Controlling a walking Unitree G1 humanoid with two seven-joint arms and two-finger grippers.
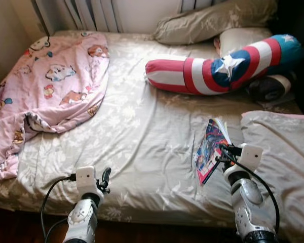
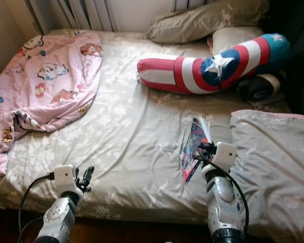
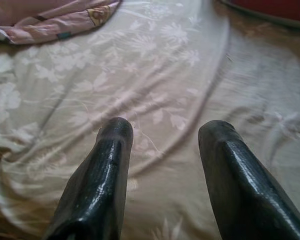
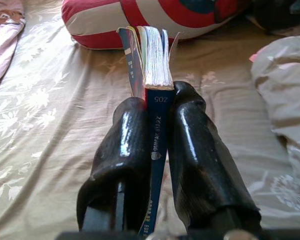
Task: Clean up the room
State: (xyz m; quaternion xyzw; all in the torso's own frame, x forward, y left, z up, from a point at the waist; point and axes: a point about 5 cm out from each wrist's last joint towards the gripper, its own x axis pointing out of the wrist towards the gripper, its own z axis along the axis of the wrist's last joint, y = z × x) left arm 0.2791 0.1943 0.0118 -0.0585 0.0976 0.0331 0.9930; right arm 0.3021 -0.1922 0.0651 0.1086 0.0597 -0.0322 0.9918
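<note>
While pinched by its spine between the pressed-in black jaws of the right gripper (image 4: 157,150), held well above the bed: a thin colourful paperback book (image 1: 211,148), blue spine (image 4: 157,145) toward the wrist, pages fanning slightly at the far end. Beneath it, a beige floral-print bedsheet (image 1: 142,136), creased. Just right of the book, a folded grey blanket with a pink edge (image 1: 281,147). Further back, a long red, white and blue star-patterned bolster pillow (image 1: 218,68), lying crosswise, with a beige floral pillow (image 1: 213,20) behind it at the headboard. On the far left side of the bed, a crumpled pink cartoon-print quilt (image 1: 50,86). Near the front left edge, the left gripper (image 3: 162,165), jaws spread apart over bare sheet, holding nothing.
</note>
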